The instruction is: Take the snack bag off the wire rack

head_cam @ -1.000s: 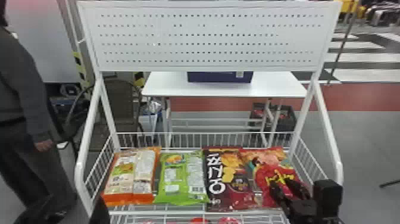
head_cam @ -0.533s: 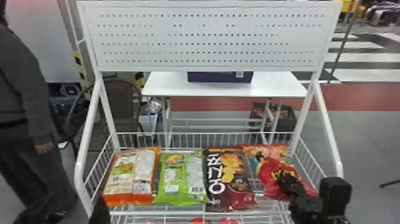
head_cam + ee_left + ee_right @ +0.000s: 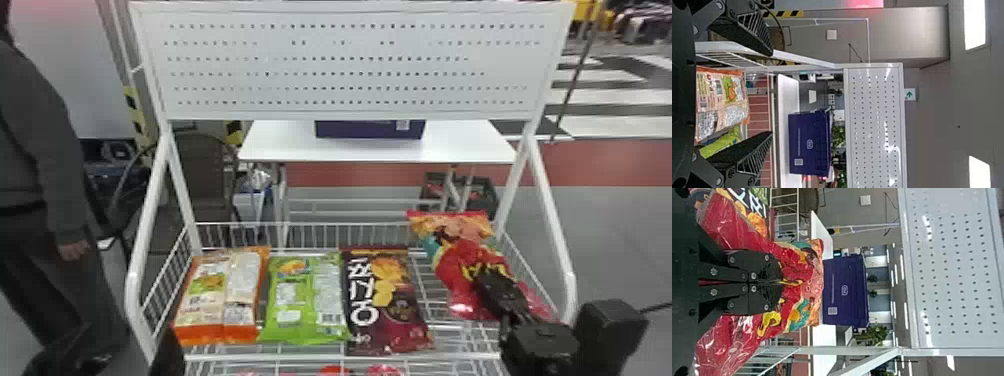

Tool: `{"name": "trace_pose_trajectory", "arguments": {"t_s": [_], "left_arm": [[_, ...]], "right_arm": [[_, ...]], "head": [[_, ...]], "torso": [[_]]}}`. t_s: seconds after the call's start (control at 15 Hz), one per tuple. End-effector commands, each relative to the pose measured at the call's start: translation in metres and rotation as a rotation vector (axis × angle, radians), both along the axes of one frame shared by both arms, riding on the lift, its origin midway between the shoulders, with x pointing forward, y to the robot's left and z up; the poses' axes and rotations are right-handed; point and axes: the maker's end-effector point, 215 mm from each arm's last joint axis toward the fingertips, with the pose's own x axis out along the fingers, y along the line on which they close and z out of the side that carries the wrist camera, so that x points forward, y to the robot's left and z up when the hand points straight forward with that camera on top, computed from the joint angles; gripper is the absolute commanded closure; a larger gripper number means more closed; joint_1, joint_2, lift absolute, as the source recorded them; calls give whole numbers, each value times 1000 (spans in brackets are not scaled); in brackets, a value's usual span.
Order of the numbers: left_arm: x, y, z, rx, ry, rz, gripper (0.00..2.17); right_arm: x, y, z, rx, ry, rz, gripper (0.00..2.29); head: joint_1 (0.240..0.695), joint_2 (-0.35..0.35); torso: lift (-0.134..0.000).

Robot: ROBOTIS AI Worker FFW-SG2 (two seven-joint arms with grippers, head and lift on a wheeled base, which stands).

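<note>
- We have the right gripper (image 3: 481, 278) clenched on the red snack bag (image 3: 452, 257), its two fingers pinching the crumpled film near the bag's middle.
- We see that bag at the right end of the wire rack (image 3: 280, 358), tilted, its upper end in front of the back rail; we cannot tell whether its lower end touches the wires.
- We have the left gripper (image 3: 168, 352) at the rack's left front corner; in the left wrist view its jaws stand wide apart, with nothing between them.
- On the rack, from the left, we see an orange snack bag (image 3: 212, 297), a green snack bag (image 3: 305, 300) and a maroon snack bag (image 3: 387, 312) lying side by side.
- Behind the rack we see a purple crate (image 3: 370, 131) on a white table (image 3: 280, 145).
</note>
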Motion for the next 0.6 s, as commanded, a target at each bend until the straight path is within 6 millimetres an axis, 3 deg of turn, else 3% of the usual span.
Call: {"name": "trace_pose_trajectory", "arguments": {"t_s": [0.0, 0.4, 0.53], "left_arm": [[0, 0, 2, -1, -5, 1, 191], [-2, 2, 6, -4, -15, 8, 191], [-2, 2, 8, -6, -18, 8, 191]], "right_arm": [[-25, -1, 11, 7, -4, 1, 2074], [-96, -26, 37, -37, -15, -2, 2071], [-112, -34, 44, -40, -25, -7, 2071]], "head": [[499, 0], [499, 0], [499, 0]], "torso": [[0], [0], [0]]}}
